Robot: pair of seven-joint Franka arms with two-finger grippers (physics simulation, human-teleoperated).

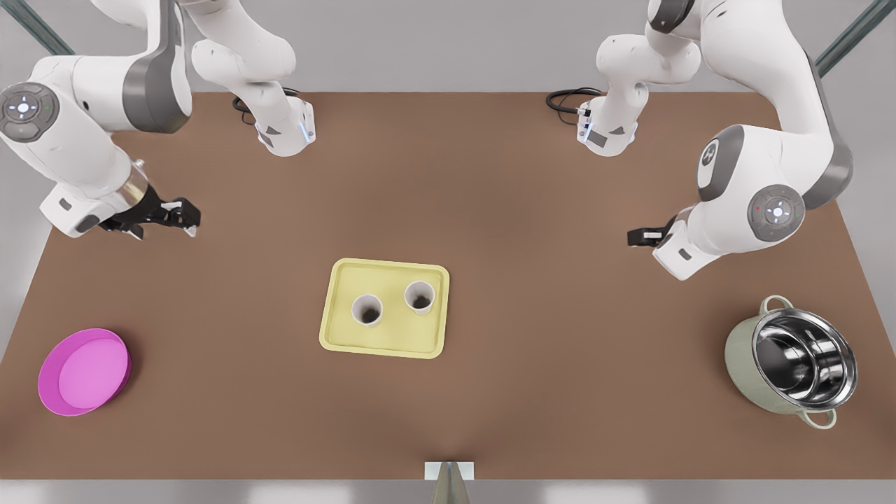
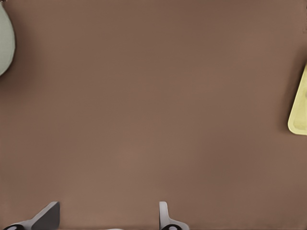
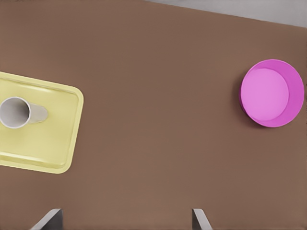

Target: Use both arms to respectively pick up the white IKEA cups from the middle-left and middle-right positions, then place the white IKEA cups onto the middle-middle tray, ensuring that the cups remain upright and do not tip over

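**Both cups on the tray, arms drawn off to the sides**

From where I stand the job looks done, or very nearly. The two white cups sit upright on the pale-yellow tray [image 1: 384, 348] in the middle of the brown table [image 1: 532, 231]: one cup [image 1: 367, 310] toward the tray's centre, the other cup [image 1: 419, 297] at about two o'clock from it, near but not touching. Neither leans (their dark insides face straight up at me).

The left gripper [image 1: 640, 237] hangs over bare table at three o'clock from the tray, well apart from it; its wrist view shows its fingers [image 2: 165, 216] spread wide with nothing between them, a corner of the tray and an edge of the green pot [image 1: 791, 369] at the margins. The right gripper [image 1: 183, 214] hovers at about ten o'clock from the tray, jaws likewise apart and empty, looking down on the tray, one cup and the pink dish [image 1: 84, 371].

I judge nothing is left but for the arms to settle.
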